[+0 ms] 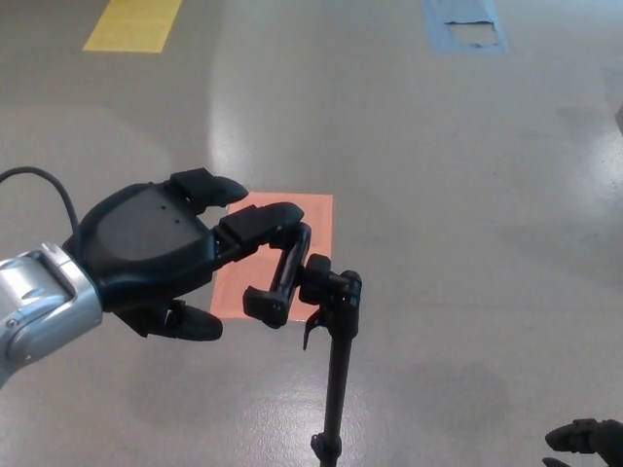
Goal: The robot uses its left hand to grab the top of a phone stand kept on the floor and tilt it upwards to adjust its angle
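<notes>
Left hand (156, 255), fingers apart, one fingertip touching the top of the phone stand (326, 321) clamp

The floor (467, 195) lies bare to the right of the phone stand (336, 379) and beyond it, so approach is free from the right, the far side and above. The left hand (180, 253) fills the room to the stand's left, 1 finger resting on the clamp's top end. The right hand (584, 443) sits well apart at the lower right corner.
</notes>
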You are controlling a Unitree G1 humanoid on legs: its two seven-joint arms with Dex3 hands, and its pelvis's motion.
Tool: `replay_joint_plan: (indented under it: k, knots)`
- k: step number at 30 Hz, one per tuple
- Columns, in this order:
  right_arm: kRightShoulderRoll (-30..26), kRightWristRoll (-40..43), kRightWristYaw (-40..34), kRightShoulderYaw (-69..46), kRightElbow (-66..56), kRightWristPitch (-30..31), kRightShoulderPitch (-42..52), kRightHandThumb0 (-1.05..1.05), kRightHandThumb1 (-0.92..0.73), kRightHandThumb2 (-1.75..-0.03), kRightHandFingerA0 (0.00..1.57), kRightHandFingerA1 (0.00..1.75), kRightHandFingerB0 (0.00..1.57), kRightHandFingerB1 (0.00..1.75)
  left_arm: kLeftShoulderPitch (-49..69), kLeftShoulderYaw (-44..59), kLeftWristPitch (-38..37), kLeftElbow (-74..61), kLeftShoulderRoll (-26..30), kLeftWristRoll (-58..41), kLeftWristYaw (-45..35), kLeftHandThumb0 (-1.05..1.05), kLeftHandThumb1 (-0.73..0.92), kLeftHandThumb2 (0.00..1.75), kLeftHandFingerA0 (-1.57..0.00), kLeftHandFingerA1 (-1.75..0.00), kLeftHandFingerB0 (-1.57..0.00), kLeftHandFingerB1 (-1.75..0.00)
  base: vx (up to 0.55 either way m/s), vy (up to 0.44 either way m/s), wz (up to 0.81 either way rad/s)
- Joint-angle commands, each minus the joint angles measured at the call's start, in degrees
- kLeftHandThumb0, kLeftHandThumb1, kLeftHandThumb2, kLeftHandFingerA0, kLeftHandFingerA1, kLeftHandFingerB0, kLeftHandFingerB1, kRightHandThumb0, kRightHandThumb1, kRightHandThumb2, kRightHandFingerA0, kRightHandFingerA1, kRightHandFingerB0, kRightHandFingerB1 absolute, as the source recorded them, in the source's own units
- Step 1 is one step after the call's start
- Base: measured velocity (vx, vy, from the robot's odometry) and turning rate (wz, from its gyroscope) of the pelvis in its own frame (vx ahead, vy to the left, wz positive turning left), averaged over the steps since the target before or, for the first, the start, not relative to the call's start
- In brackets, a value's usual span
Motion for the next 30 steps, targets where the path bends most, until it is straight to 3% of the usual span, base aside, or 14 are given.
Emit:
replay_joint_plan:
  k: [1,4,5,6,8,9,12,14,15,17,18,19,20,30]
  knots:
    - [-0.87,0.08,0.46,-0.09,0.27,0.84,-0.30,-0.60,-0.82,-0.65,0.25,0.36,0.23,0.31,1.65,-0.41,0.94,0.36,0.53,1.18,-0.11,-0.81,0.76,0.62,-0.13,-0.26,0.00,-0.20,0.00,0.000,0.00]
    - [-0.81,0.08,0.35,-0.10,0.28,0.79,-0.36,-0.59,-0.82,-0.65,0.26,0.36,0.24,0.31,2.16,-0.68,0.39,1.16,0.26,1.29,1.04,-0.84,0.66,0.72,-0.12,-0.27,-0.02,-0.16,0.00,0.000,0.00]
    - [-0.85,0.09,0.45,-0.09,0.22,0.82,-0.44,-0.59,-0.82,-0.65,0.26,0.36,0.24,0.31,2.14,-1.05,0.05,1.54,0.25,1.87,1.63,-0.81,0.79,0.64,-0.12,-0.26,0.00,-0.18,0.00,0.000,0.00]
    - [-0.87,0.08,0.53,-0.09,0.20,0.79,-0.53,-0.59,-0.83,-0.65,0.26,0.36,0.24,0.31,2.20,-1.33,-0.07,1.71,0.23,2.32,1.97,-0.81,0.63,0.99,-0.07,-0.30,0.00,-0.18,0.00,0.000,0.00]
    - [-0.86,0.08,0.56,-0.08,0.22,0.74,-0.60,-0.59,-0.83,-0.65,0.26,0.36,0.24,0.31,2.29,-1.53,-0.05,1.77,0.21,2.59,2.16,-0.81,0.63,0.99,-0.07,-0.30,0.00,-0.18,0.00,0.000,0.00]
    - [-0.88,0.13,0.64,-0.13,0.22,0.72,-0.66,-0.59,-0.82,-0.65,0.26,0.36,0.24,0.31,2.40,-1.73,-0.10,1.88,0.15,2.61,2.26,-0.81,0.79,0.65,-0.12,-0.26,0.00,-0.18,0.00,0.000,0.00]
    - [-0.86,-0.20,0.39,0.16,0.29,1.04,-0.87,-0.59,-0.82,-0.65,0.26,0.36,0.23,0.31,2.46,-2.13,-0.07,1.96,0.02,2.10,1.56,-0.80,0.79,0.64,-0.11,-0.26,0.00,-0.17,0.00,0.000,0.00]
    - [-0.87,-0.18,0.40,0.15,0.20,1.10,-0.96,-0.60,-0.82,-0.65,0.26,0.36,0.23,0.31,2.47,-2.31,-0.08,2.18,-0.12,2.06,1.56,-0.81,0.79,0.65,-0.12,-0.26,0.00,-0.17,0.00,0.000,0.00]
    - [-0.96,-0.21,0.45,0.20,0.09,1.16,-1.25,-0.59,-0.82,-0.65,0.26,0.36,0.23,0.31,2.36,-2.65,-0.31,2.82,-0.38,1.99,1.94,-0.85,0.64,1.01,-0.20,-0.34,0.00,-0.16,0.00,0.000,0.00]
    - [-1.00,-0.29,0.48,0.28,0.12,1.05,-1.32,-0.59,-0.82,-0.65,0.26,0.36,0.24,0.31,2.53,-2.81,-0.53,3.14,-0.51,2.01,2.53,-0.86,0.67,0.75,-0.12,-0.27,-0.01,-0.15,0.00,0.000,0.00]
    - [-1.00,-0.29,0.49,0.29,0.12,1.02,-1.32,-0.59,-0.82,-0.65,0.26,0.36,0.24,0.31,2.58,-2.84,-0.57,3.21,-0.53,2.03,2.68,-0.86,0.67,0.75,-0.12,-0.27,-0.01,-0.15,0.00,0.000,0.00]
    - [-1.06,-0.19,0.73,0.21,0.12,0.89,-1.40,-0.59,-0.82,-0.65,0.26,0.36,0.24,0.31,2.80,-2.90,-0.38,2.99,-0.48,2.22,2.72,-0.83,0.80,0.66,-0.11,-0.26,0.00,-0.19,0.00,0.000,0.00]
    - [-1.02,-0.06,0.80,0.08,0.19,1.05,-1.53,-0.58,-0.82,-0.65,0.25,0.35,0.24,0.31,2.95,-2.94,-0.29,2.80,-0.38,2.41,2.83,-0.87,0.65,1.02,-0.19,-0.32,0.00,-0.16,0.00,0.000,0.00]
    - [-1.01,-0.32,0.93,0.33,0.47,1.24,-1.75,-0.58,-0.82,-0.65,0.26,0.36,0.24,0.31,3.87,-3.57,0.45,2.55,-0.16,3.37,3.15,-0.85,0.64,1.01,-0.16,-0.31,0.00,-0.16,0.00,0.000,0.00]
